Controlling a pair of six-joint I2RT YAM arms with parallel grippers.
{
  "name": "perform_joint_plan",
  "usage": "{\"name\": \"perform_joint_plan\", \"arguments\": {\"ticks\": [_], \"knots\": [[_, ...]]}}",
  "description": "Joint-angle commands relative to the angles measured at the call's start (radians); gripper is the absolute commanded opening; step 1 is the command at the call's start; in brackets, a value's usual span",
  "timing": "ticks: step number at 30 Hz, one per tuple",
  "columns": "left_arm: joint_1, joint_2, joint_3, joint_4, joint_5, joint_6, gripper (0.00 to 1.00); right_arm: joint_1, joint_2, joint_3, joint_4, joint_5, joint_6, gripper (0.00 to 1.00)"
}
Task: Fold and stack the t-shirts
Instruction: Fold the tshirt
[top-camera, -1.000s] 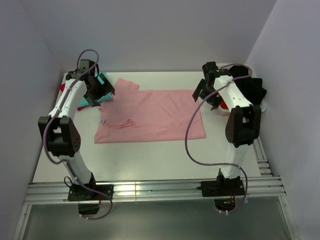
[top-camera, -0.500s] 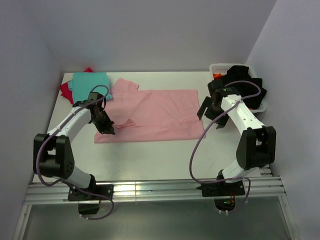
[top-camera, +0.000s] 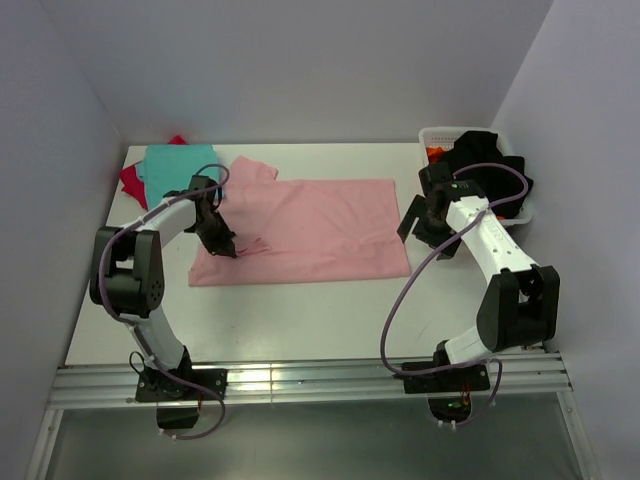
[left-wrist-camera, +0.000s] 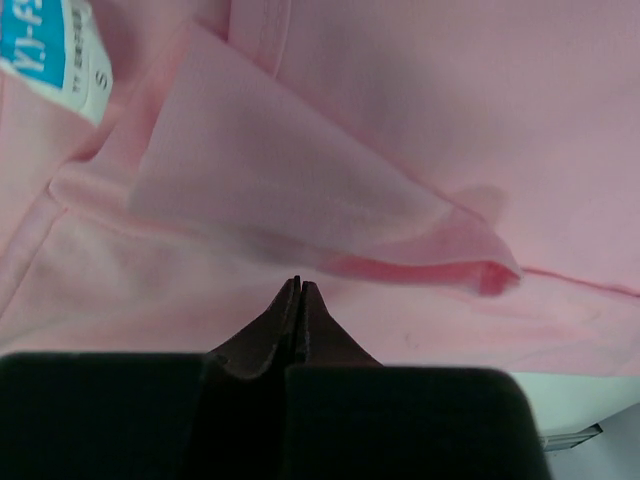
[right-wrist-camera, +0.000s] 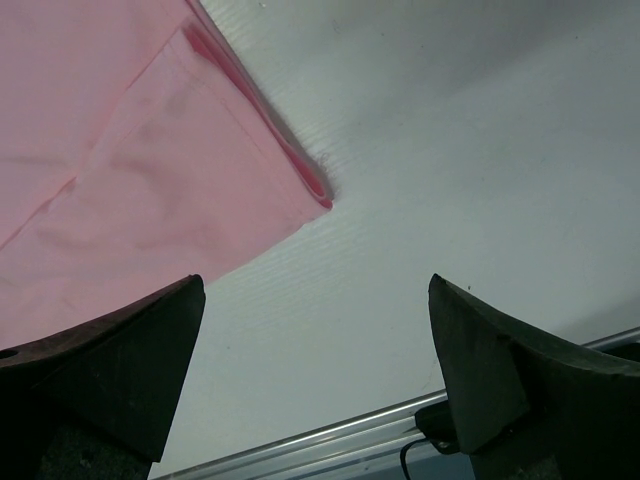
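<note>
Fingers of the left gripper meet tip to tip against the collar fold of the pink t-shirt. The right gripper gapes wide over the table, whose broad white strip borders the shirt's near edge. The teal t-shirt and red t-shirt lie far-left.

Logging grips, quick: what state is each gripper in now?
Left gripper: shut, tips at the light pink cloth t-shirt; pinch cannot be told.
Right gripper: open, holding nothing.

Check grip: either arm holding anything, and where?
Right gripper open, empty. Left gripper shut, tips against the pink t-shirt near its neck label; whether cloth is pinched cannot be told.
</note>
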Motion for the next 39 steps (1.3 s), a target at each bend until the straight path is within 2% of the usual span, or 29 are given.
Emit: {"name": "perform_joint_plan", "arguments": {"ticks": [1, 13, 19, 25, 32, 35, 37, 39], "knots": [[-0.002, 0.036, 0.045, 0.033, -0.014, 0.008, 0.0, 0.001, -0.04, -0.003, -0.014, 0.038, -0.008, 1.0], [-0.002, 0.125, 0.108, 0.024, -0.037, 0.017, 0.0, -0.008, -0.012, 0.025, -0.025, 0.042, -0.01, 1.0], [-0.002, 0.19, 0.207, -0.002, -0.034, 0.013, 0.0, -0.008, 0.023, 0.05, -0.026, 0.042, -0.011, 1.0], [0.003, 0.356, 0.466, -0.091, -0.042, 0.01, 0.0, -0.01, 0.048, 0.086, -0.039, 0.053, -0.022, 1.0], [0.048, 0.594, 0.99, -0.151, 0.001, -0.071, 0.0, -0.013, 0.074, 0.138, -0.074, 0.07, -0.047, 1.0], [0.084, 0.619, 1.072, -0.047, 0.073, -0.133, 0.0, -0.014, 0.077, 0.148, -0.08, 0.073, -0.056, 1.0], [0.099, 0.599, 1.041, 0.028, 0.105, -0.16, 0.01, -0.016, 0.08, 0.154, -0.085, 0.068, -0.059, 1.0], [0.104, 0.551, 1.019, 0.091, 0.131, -0.162, 0.06, -0.016, 0.079, 0.157, -0.088, 0.064, -0.059, 1.0]]}}
